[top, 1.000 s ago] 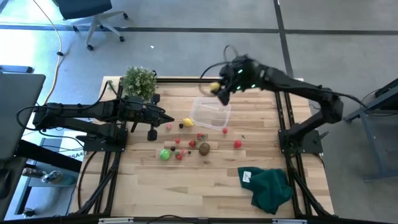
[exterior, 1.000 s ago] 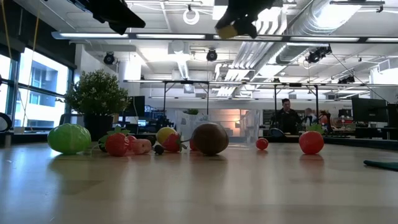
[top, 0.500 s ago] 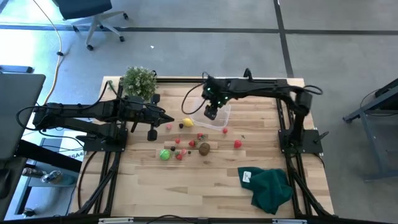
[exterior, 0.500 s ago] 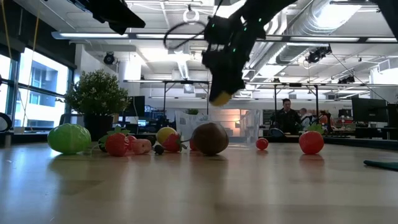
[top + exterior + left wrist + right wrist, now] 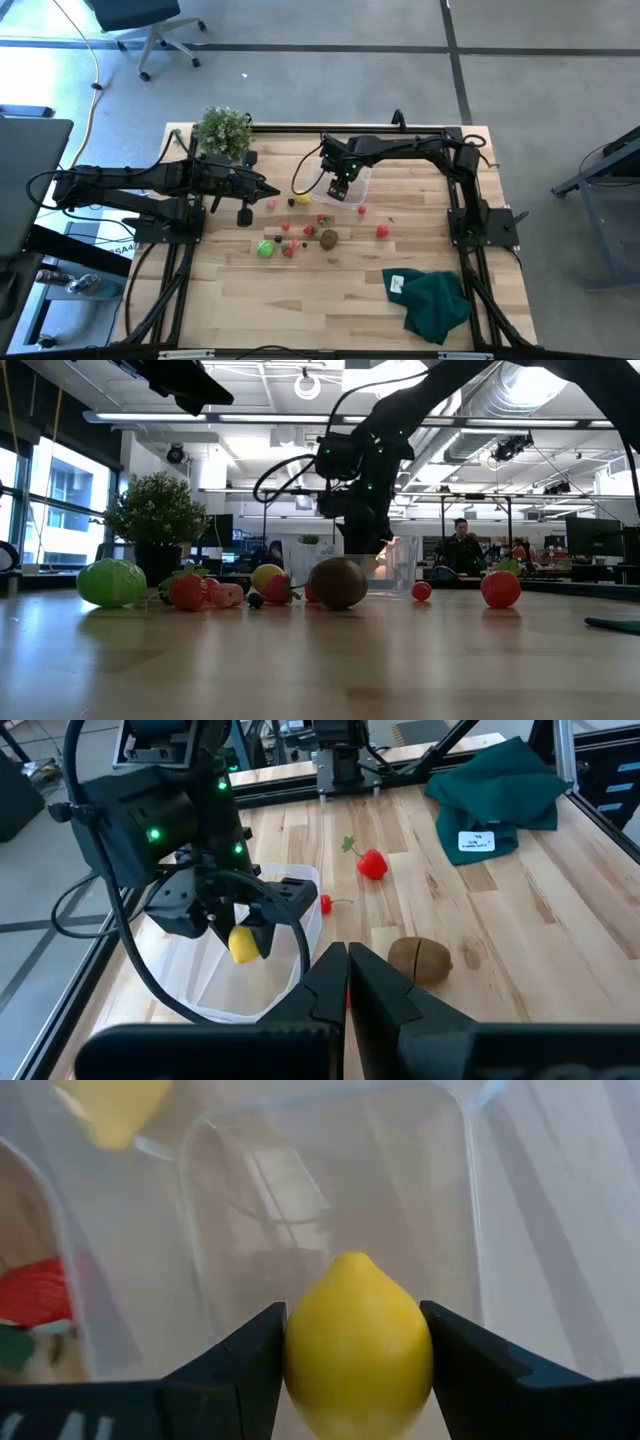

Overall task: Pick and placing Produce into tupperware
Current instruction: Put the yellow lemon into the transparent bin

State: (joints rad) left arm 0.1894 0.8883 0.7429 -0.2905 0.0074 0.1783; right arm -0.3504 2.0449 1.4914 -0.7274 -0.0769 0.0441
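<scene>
The clear tupperware stands on the table behind a row of small produce: a yellow piece, a green one, a brown one and red ones. My right gripper reaches steeply down into the tupperware, shut on a yellow lemon. My left gripper waits shut above the table's left side, holding nothing. My right gripper pinches the lemon's two opposite sides between its two fingers. The fingers come from above, pointing steeply down. The lemon hangs below them over the tupperware's floor, its pointed end away from the wrist. Whether it touches the floor cannot be told.
A potted plant stands at the far left corner. A dark green cloth lies near the front right. Bare wood lies along the near edge. People sit in the room beyond the table.
My right gripper has come down from high above the tupperware's far side, moving toward the near edge and a little left. It has tipped to point more steeply down. The lemon has stayed in its fingers and now hangs inside the tupperware.
</scene>
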